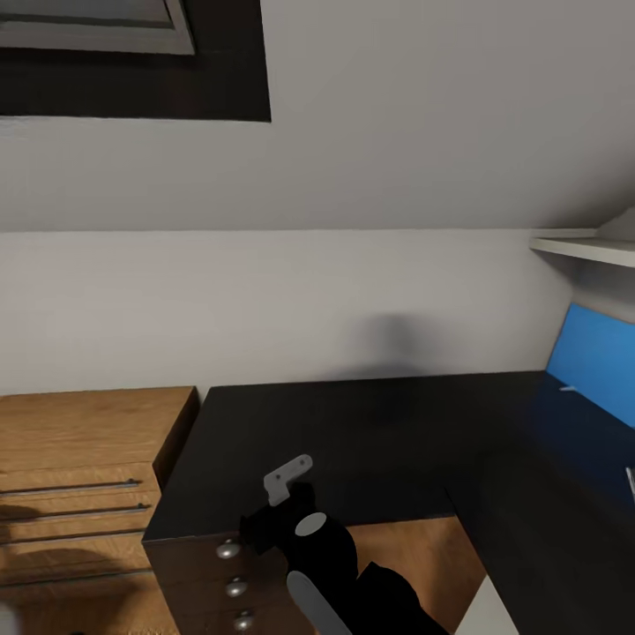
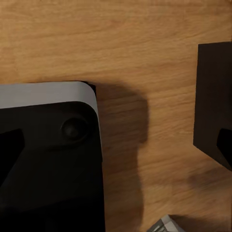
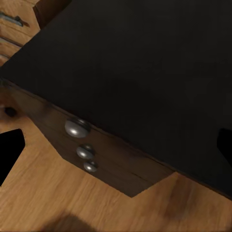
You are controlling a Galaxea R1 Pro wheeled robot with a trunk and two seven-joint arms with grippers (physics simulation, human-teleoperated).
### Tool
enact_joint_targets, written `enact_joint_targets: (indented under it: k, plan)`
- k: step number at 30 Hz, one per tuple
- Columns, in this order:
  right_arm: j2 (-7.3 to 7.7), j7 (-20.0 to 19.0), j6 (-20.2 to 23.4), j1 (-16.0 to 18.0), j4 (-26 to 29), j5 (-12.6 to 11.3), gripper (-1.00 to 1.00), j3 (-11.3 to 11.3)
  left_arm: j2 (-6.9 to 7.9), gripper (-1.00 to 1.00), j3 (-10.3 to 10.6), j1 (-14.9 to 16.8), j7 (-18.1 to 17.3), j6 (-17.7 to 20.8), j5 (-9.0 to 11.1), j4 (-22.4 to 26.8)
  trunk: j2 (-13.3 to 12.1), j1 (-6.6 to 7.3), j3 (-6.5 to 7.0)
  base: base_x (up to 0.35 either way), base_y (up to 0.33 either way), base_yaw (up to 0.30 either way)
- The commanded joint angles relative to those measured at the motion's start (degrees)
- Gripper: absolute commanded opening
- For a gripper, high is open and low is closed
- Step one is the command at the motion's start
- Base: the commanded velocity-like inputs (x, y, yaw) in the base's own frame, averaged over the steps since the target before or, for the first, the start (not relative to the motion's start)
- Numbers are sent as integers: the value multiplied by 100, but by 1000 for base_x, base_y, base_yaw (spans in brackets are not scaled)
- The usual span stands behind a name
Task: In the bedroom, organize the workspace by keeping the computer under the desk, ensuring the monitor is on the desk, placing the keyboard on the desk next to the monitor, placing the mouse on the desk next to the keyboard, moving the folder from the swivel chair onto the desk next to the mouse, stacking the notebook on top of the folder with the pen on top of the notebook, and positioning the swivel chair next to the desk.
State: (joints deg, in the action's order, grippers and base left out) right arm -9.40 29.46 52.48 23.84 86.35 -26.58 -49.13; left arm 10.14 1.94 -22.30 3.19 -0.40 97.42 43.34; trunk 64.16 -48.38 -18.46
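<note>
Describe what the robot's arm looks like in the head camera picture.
The arm is glossy black and rounded, with pale grey oval caps on its segments. A small light grey angular bracket sticks out at its far end, above the black desk. No cables or markings show, and the claw itself cannot be made out.

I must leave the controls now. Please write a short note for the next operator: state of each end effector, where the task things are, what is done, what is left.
Left and right end effector: open or shut cannot be told.
L-shaped desk with black top and bright blue back panel is ahead. The top part in view is mostly bare, with small light things at its right side.
Beside it stands a wooden drawer chest.
Desk drawers with round metal knobs face the right wrist camera.
Done: nothing can be confirmed.
Left: every placement still needs checking.
</note>
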Motion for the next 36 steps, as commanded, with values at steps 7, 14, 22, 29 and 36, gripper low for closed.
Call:
enact_joint_targets:
  k: [7,14,22,29,36]
  plan:
    - [0,60,7,6,8,-49,100,-13,6,100,17,-2,32,-4,40,17,287,-155,-132,0,0,280]
    - [-10,60,50,6,6,-58,100,-25,6,100,17,-2,32,-4,40,17,567,-309,-258,0,0,279]
    - [-7,60,83,6,5,-65,100,-49,6,100,17,-2,67,-17,34,17,888,-485,-402,0,0,280]
    - [-7,60,87,6,5,-67,100,-52,6,100,17,-2,43,-21,32,17,1169,-638,-527,0,0,280]
    - [-7,60,87,6,5,-67,100,-52,6,100,17,-2,58,-22,31,17,1450,-792,-653,0,0,280]
